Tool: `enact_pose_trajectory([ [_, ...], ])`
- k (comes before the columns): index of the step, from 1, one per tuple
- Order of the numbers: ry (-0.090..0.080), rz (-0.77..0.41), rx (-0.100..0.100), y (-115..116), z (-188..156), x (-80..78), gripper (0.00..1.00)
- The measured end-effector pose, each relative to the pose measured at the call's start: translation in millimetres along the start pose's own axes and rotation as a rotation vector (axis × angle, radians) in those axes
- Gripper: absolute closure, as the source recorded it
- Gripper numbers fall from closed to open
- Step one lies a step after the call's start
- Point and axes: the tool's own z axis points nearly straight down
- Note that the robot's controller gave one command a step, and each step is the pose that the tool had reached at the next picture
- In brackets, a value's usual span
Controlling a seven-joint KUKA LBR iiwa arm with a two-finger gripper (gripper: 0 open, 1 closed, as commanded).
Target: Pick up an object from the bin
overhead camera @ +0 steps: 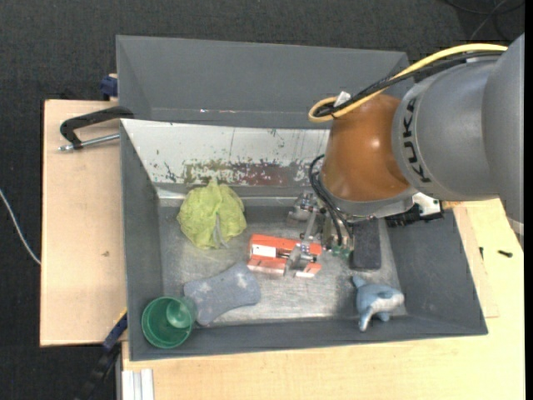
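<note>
Near edge of the bin (433,261) first: green cup (169,321) in the near left corner, grey sponge (223,294) beside it, blue toy animal (376,302) near right. Mid-floor, the orange-and-white box (268,255) lies flat, its right end touching the hand (315,244). Spread or pressed together, can't tell. Farther back left, a crumpled yellow-green cloth (213,213).

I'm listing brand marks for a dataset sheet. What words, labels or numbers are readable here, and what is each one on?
"KUKA": on the grey arm link, with the letters running sideways along the casing.
The orange and white box in the middle of the bin: any print on it is too small to read.
Nothing else carries readable text.
</note>
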Motion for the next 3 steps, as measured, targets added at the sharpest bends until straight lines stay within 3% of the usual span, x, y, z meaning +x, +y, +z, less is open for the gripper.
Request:
enact_pose_trajectory([
  [1, 0.002, -0.042, 0.001, -8.7, 35.4, 1.9, 0.0],
  [2, -0.006, 0.102, -0.005, -6.4, 38.0, -2.7, 1.0],
  [3, -0.005, 0.112, -0.005, -6.1, 37.1, -2.3, 1.0],
])
